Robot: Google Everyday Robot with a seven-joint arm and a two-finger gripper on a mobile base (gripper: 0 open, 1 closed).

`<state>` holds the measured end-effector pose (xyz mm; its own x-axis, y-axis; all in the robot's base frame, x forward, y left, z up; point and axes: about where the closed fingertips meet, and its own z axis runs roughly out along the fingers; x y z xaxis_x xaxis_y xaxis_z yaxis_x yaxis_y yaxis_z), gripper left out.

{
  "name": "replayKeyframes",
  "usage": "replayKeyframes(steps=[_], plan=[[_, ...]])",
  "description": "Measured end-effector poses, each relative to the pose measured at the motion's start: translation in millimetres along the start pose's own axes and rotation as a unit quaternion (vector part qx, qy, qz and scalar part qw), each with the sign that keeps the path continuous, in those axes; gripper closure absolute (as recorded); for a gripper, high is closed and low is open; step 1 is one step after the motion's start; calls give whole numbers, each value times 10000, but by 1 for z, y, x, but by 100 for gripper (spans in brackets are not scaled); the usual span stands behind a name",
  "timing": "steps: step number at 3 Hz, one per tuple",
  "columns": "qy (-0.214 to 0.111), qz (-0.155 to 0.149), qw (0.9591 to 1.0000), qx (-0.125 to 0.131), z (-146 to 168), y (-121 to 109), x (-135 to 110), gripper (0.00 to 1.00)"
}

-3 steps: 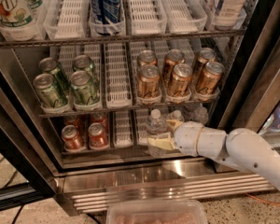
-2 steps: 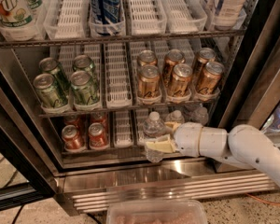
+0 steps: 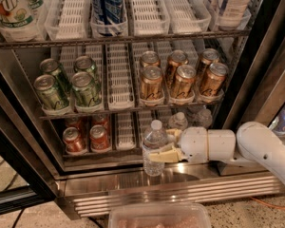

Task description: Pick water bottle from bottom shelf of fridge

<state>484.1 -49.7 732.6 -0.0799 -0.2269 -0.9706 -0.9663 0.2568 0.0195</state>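
Observation:
The water bottle (image 3: 155, 148) is clear with a white cap and stands upright at the front edge of the bottom shelf (image 3: 125, 132), partly out over the fridge's steel base grille (image 3: 180, 189). My gripper (image 3: 162, 149) comes in from the right on a white arm and its pale fingers (image 3: 164, 155) are closed around the bottle's middle. Two more small clear bottles (image 3: 178, 121) stand behind on the same shelf. Red cans (image 3: 88, 137) sit at the shelf's left.
The rack above holds green cans (image 3: 69, 84) on the left and gold cans (image 3: 180, 77) on the right. The top rack has larger bottles (image 3: 107, 4). The dark door frame (image 3: 261, 56) stands at the right. A clear tray (image 3: 159, 216) lies at the bottom edge.
My gripper has pulled leftward and outward with the water bottle in it. The bottle has come forward from the shelf's lane to its front edge.

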Motion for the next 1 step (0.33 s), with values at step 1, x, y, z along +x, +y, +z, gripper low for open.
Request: replayKeyframes(steps=[1], plan=[[0, 0, 10000, 0, 0, 0, 0, 100]])
